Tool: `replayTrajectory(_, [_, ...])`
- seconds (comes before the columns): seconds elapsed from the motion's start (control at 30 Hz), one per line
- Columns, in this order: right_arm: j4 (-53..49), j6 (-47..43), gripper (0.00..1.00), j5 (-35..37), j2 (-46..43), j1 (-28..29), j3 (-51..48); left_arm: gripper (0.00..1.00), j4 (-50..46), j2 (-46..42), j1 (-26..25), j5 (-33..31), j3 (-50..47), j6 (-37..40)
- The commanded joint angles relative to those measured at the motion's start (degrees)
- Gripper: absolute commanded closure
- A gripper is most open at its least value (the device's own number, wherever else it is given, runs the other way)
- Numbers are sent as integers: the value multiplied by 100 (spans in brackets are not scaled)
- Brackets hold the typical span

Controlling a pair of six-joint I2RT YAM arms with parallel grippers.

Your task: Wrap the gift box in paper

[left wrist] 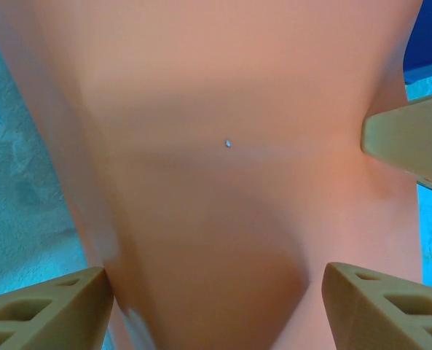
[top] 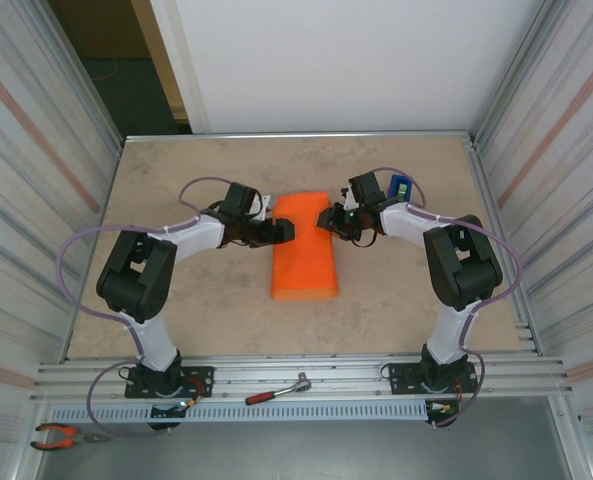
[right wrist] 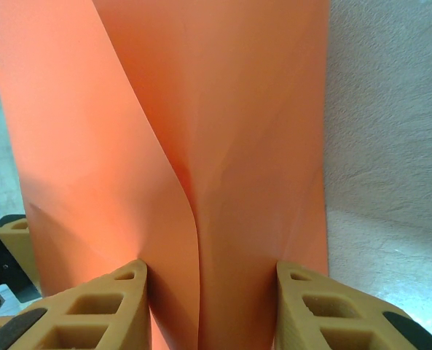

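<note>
Paper (top: 304, 265) lies folded on the counter (top: 226, 312), gift box inside we judge, ends unclosed; left pincer (top: 281, 232) and right pincer (top: 326, 222) straddle it, the right one clamped, the left one open.

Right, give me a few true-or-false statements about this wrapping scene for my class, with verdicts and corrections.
1. The paper lies mid-table, with the left gripper and right gripper at its far end, one on each side. True.
2. The blue tape dispenser sits at the near edge, between the arm bases. False: it is on the far side of the table, beside the right arm.
3. A red-handled wrench lies on the metal rail in front of the arms. True.
4. The paper carries a printed pattern. False: it is plain orange.
</note>
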Motion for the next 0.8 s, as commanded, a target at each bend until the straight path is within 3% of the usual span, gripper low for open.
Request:
replayTrajectory(0.0, [-338, 161, 69, 124, 306, 99, -9, 24, -96, 76, -148, 23, -54, 197])
replayTrajectory(0.47, [-426, 215, 66, -48, 201, 39, 215, 29, -484, 319, -303, -917, -381, 279])
replayTrajectory(0.77, [-664, 304, 38, -246, -86, -447, 845, 31, -601, 331, -308, -1104, -427, 275])
